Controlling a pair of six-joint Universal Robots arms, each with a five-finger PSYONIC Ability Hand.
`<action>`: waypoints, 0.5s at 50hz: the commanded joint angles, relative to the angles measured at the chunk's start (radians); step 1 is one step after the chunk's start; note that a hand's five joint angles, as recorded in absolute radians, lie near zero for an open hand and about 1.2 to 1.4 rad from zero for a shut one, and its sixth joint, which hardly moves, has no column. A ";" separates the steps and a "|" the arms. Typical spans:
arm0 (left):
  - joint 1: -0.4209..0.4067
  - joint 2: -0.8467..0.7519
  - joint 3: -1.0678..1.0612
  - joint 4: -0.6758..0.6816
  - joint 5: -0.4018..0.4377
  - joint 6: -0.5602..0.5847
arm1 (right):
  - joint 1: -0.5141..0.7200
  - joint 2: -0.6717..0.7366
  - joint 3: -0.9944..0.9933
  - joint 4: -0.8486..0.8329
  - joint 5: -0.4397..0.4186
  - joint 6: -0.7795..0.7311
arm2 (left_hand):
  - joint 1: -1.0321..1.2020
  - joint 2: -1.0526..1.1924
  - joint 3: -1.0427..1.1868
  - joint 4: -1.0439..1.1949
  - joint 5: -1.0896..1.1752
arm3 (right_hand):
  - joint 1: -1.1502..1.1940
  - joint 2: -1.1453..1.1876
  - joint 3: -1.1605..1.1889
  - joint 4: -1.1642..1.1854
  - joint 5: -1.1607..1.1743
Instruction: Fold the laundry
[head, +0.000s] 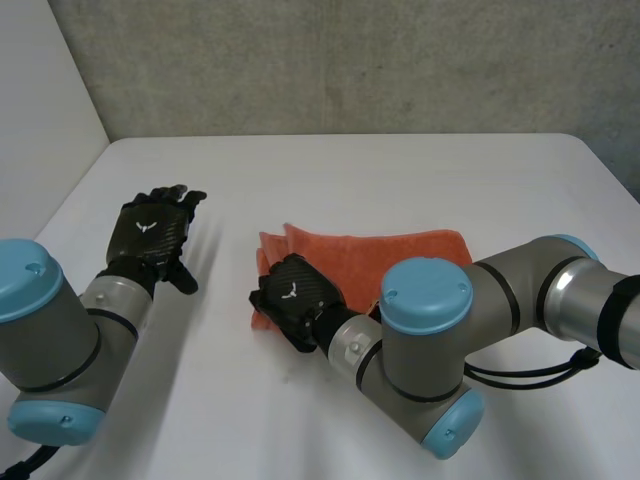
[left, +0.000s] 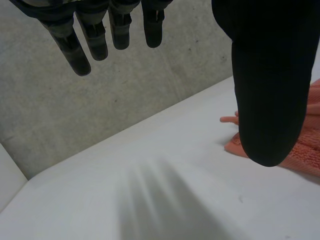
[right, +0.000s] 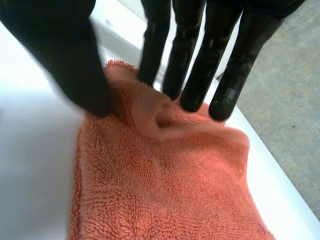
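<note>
**On the white desk (head: 350, 170): orange terry-cloth towel (head: 400, 255) under the right hand (head: 295, 300), left hand (head: 150, 232) free**

1. Towel position. The towel lies flat near the middle of the desk, towards the robot's right side. It forms a folded rectangle, with its long edges running across the head view. Layered edges show at the end nearest the left hand.

2. Right hand. The black right hand rests on the towel end that faces the left hand. In the right wrist view, the fingers (right: 200, 75) are straight and spread slightly apart, and their tips touch the towel (right: 165, 185) at its far edge. The thumb (right: 70, 60) touches the cloth near a corner, well apart from the fingers. A low pucker of cloth rises between the thumb and the fingers. The fingers do not curl round the cloth. The hand is apart and presses on the surface. The desk (right: 30, 165) shows beside the towel.

3. Left hand. The black left hand is over the bare desk on the robot's left side, well apart from the towel. In the left wrist view, its fingers (left: 95, 40) are straight and separated, and the thumb (left: 270, 100) stands clear of them. The hand is apart and holds nothing. A corner of the towel (left: 311, 150) shows beyond the thumb.

4. Surroundings. A grey concrete wall (head: 350, 60) stands behind the desk.
</note>
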 joint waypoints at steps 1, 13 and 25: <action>-0.014 0.008 0.005 0.000 0.003 -0.002 | -0.018 -0.111 0.012 0.012 0.084 0.025 | -0.011 0.010 0.009 0.005 -0.031 | -0.424 -0.582 -0.609 -0.613 -0.612; -0.207 0.008 0.080 0.000 0.007 -0.009 | -0.280 -0.370 0.292 0.020 0.161 0.278 | -0.011 0.010 0.009 0.005 -0.031 | -0.424 -0.582 -0.609 -0.613 -0.612; -0.345 -0.179 0.233 0.000 0.007 -0.006 | -0.474 -0.407 0.498 0.010 0.149 0.284 | -0.010 0.011 0.010 0.006 -0.030 | -0.424 -0.582 -0.609 -0.613 -0.612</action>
